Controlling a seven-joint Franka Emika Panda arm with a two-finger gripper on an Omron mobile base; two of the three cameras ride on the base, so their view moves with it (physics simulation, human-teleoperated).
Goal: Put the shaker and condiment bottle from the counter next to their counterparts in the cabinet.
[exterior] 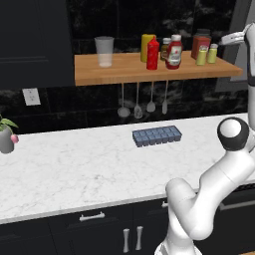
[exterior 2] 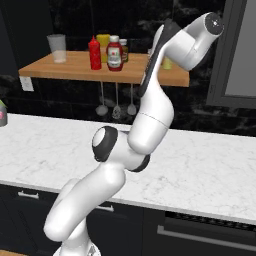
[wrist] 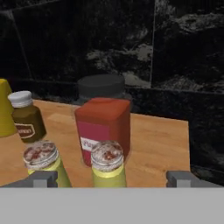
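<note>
Shaker point(wrist: 108, 168) stands on the cabinet point(wrist: 157, 144) between the wide-open, empty tool's point(wrist: 114, 178) fingertips

My left base view looks from behind my left side, forward and down across the worktop point(exterior: 74, 169) to the wooden shelf point(exterior: 124, 74). My right base view faces the same worktop and shelf from behind my right side, with my arm filling its middle. Both share the shelf's bottles. My hand view sits close above the shelf board, facing the dark back wall point(wrist: 109, 39).
</note>
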